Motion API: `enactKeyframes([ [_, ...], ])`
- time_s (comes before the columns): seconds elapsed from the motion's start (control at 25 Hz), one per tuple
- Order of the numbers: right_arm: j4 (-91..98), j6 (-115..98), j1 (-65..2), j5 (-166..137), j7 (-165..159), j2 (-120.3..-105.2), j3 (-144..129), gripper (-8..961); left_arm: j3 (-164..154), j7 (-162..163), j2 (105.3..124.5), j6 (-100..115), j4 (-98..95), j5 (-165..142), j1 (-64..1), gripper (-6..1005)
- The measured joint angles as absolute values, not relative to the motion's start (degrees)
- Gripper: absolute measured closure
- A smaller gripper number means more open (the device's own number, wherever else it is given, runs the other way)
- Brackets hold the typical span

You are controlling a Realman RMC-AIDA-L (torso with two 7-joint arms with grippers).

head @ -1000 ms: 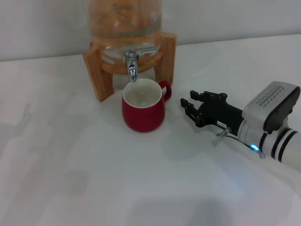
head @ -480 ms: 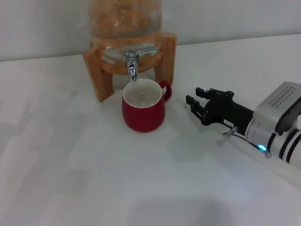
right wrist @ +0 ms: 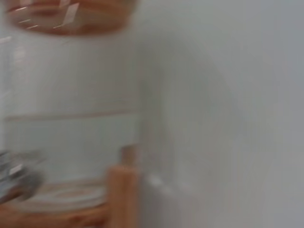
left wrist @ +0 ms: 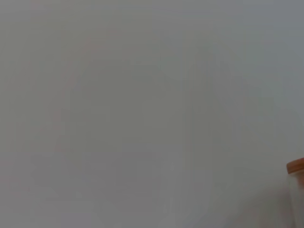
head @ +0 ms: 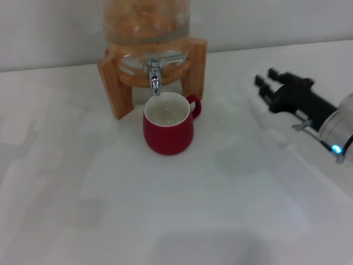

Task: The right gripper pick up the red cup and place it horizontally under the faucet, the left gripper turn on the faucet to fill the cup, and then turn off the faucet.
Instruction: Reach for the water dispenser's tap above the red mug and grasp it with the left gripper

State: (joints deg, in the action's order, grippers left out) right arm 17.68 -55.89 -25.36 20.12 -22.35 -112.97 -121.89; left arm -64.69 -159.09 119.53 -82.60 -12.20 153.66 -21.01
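Observation:
The red cup (head: pixel 168 130) stands upright on the white table, its white inside showing and its loop handle turned to the right. Its mouth sits right below the spout of the chrome faucet (head: pixel 153 77), which is fixed to the glass jar (head: pixel 144 22) on a wooden stand (head: pixel 115 83). My right gripper (head: pixel 265 77) hovers well to the right of the cup, open, with nothing between its black fingers. In the right wrist view the jar (right wrist: pixel 71 85) and a stand leg (right wrist: pixel 121 192) look blurred, with the faucet (right wrist: pixel 16 176) at the picture's edge. The left gripper is out of view.
The white table (head: pixel 165 221) spreads in front of the cup and to both sides, with a pale wall behind the jar. The left wrist view shows plain wall and a sliver of wood (left wrist: pixel 297 166).
My right gripper has pulled back to the right and risen, away from the cup. The cup, the faucet and the jar have not moved.

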Motion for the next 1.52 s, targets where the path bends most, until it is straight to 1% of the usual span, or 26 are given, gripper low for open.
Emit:
enactKeyframes([
  [0.24, 13.0, -59.9, -25.0, 20.1, -21.0, -113.65, -113.2, 597, -64.6, -159.1, 119.48, -82.8, -12.2, 154.3, -21.0, 154],
  [0.6, 12.1, -63.2, -21.5, 20.3, -19.9, -113.88, -104.2, 595, -64.5, -160.3, 119.44, -83.1, -12.3, 156.2, -20.3, 154],
  [1.04, 12.0, -65.6, -19.5, 20.6, -19.9, -114.62, -100.3, 208, -64.5, -160.4, 119.44, -83.3, -12.4, 157.7, -20.1, 154],
  [1.28, 12.0, -67.0, -18.7, 20.7, -20.0, -115.25, -99.0, 100, -64.5, -160.2, 119.48, -83.3, -12.9, 159.8, -19.5, 154],
  [1.52, 12.2, -67.0, -18.6, 20.3, -20.5, -115.47, -99.1, 109, -64.5, -157.3, 119.39, -82.9, -14.7, 160.6, -18.7, 154],
])
